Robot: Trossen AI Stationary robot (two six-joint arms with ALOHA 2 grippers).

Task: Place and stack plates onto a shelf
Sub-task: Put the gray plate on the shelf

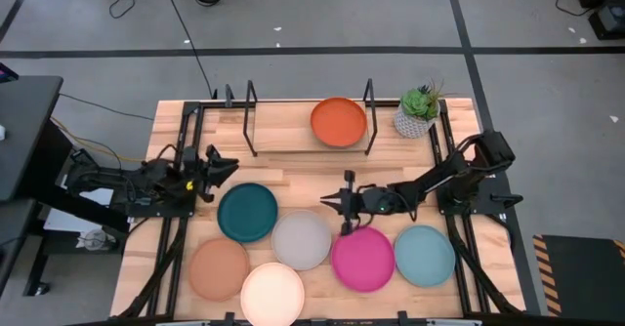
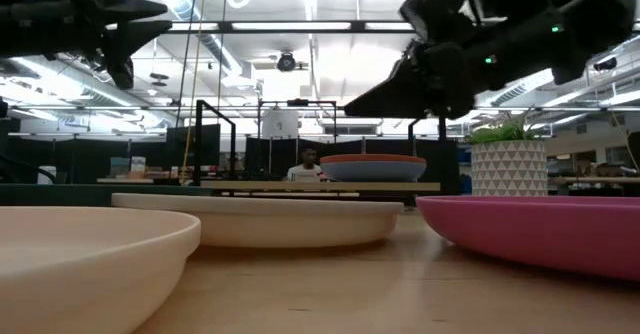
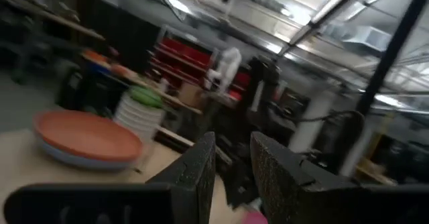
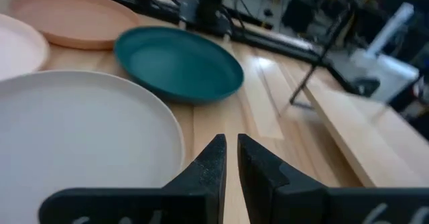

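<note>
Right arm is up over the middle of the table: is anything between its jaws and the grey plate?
Nothing visible. The right gripper hangs just beyond the grey plate, jaws nearly closed and empty, with only bare table ahead and the dark teal plate off to one side.

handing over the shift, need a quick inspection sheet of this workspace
surface: wood table, bare in the middle
job's things: orange plate stacked on a blue one on the shelf; dark teal, grey, pink, light teal, tan, cream plates on the table
clutter: potted plant
end effectors: left part open, right nearly shut, both empty
cables: black cable on floor
surroundings: a person beyond the table
</note>
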